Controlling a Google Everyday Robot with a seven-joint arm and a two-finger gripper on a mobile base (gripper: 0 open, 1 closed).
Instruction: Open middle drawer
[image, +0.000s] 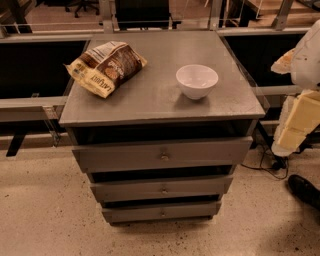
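Observation:
A grey cabinet (160, 100) with three stacked drawers stands in the middle of the camera view. The middle drawer (162, 188) is the second grey front, with a small round metal knob (164, 190). A dark gap shows above its front, and its inside is hidden. The taller top drawer (162, 155) sits above it and the narrow bottom drawer (162, 212) below. My gripper (296, 125), pale yellow on a white arm (307, 55), hangs at the right edge of the view. It is to the right of the cabinet, apart from it, higher than the cabinet top.
A yellow and brown snack bag (106, 67) and a white bowl (197, 81) lie on the cabinet top. Metal rails (30, 102) run behind. A black shoe (304, 190) and cables (272, 165) are on the speckled floor at the right.

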